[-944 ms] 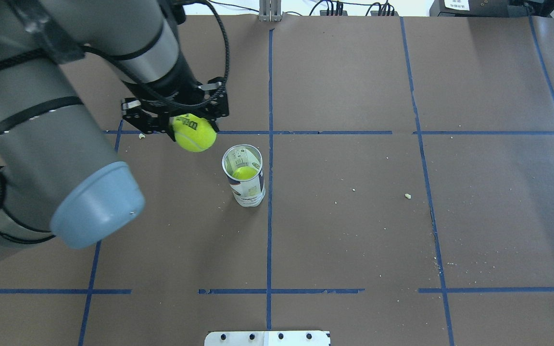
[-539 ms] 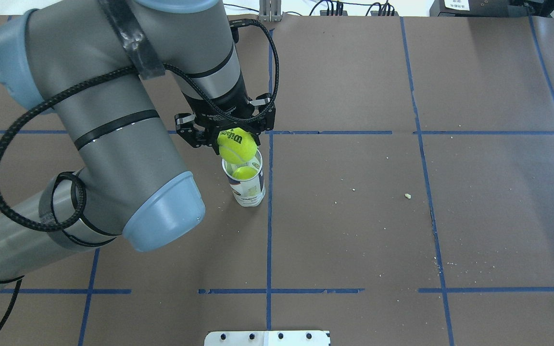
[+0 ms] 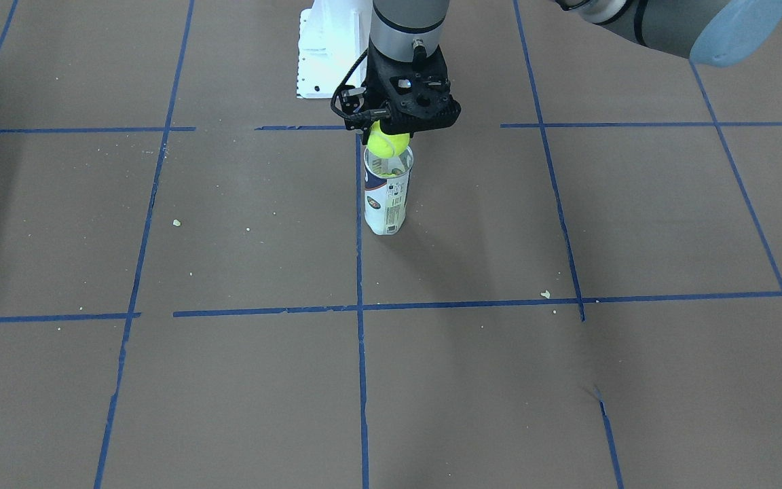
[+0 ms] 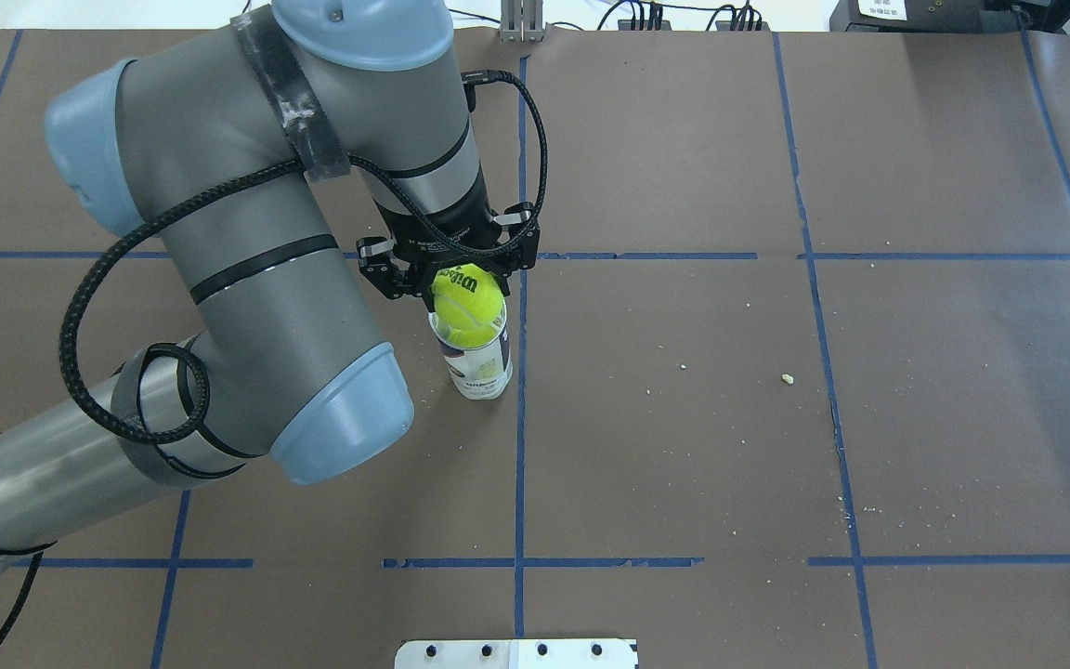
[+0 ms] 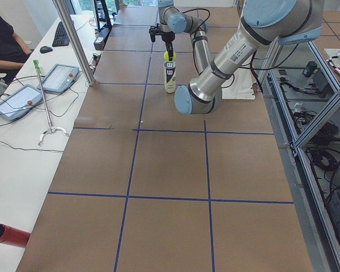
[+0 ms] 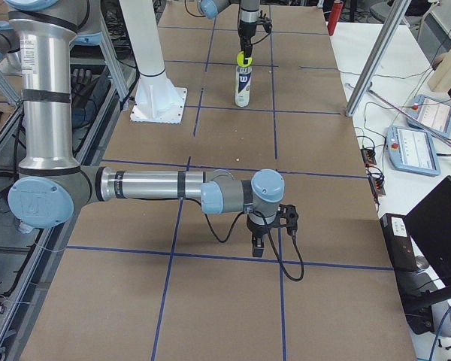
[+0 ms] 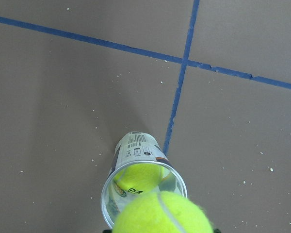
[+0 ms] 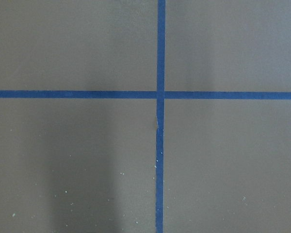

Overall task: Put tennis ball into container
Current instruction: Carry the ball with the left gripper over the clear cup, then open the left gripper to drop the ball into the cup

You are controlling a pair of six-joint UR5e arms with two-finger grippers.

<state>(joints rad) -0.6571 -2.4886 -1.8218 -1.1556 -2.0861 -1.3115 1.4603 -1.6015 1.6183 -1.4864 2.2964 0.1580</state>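
The tennis ball (image 4: 468, 302), bright yellow-green with black print, hangs right over the open mouth of the container (image 4: 477, 367). My left gripper (image 4: 466, 286) is shut on the ball from above. The container (image 3: 385, 200) is a slim clear can with a white and dark-blue label, standing upright beside a blue tape line. In the left wrist view the held tennis ball (image 7: 162, 214) fills the bottom edge, and a second ball (image 7: 141, 177) lies inside the container (image 7: 136, 150). My right gripper (image 6: 269, 235) shows only in the exterior right view, low over the table, so I cannot tell its state.
The brown table cover carries a blue tape grid (image 4: 520, 418) and scattered crumbs (image 4: 787, 378). A white pedestal base (image 3: 326, 47) stands behind the can on the robot's side. Operators' tablets (image 5: 62, 76) lie on a side table.
My left arm has carried the ball rightward from left of the can to directly above its mouth, and slightly lower. The can has not moved.
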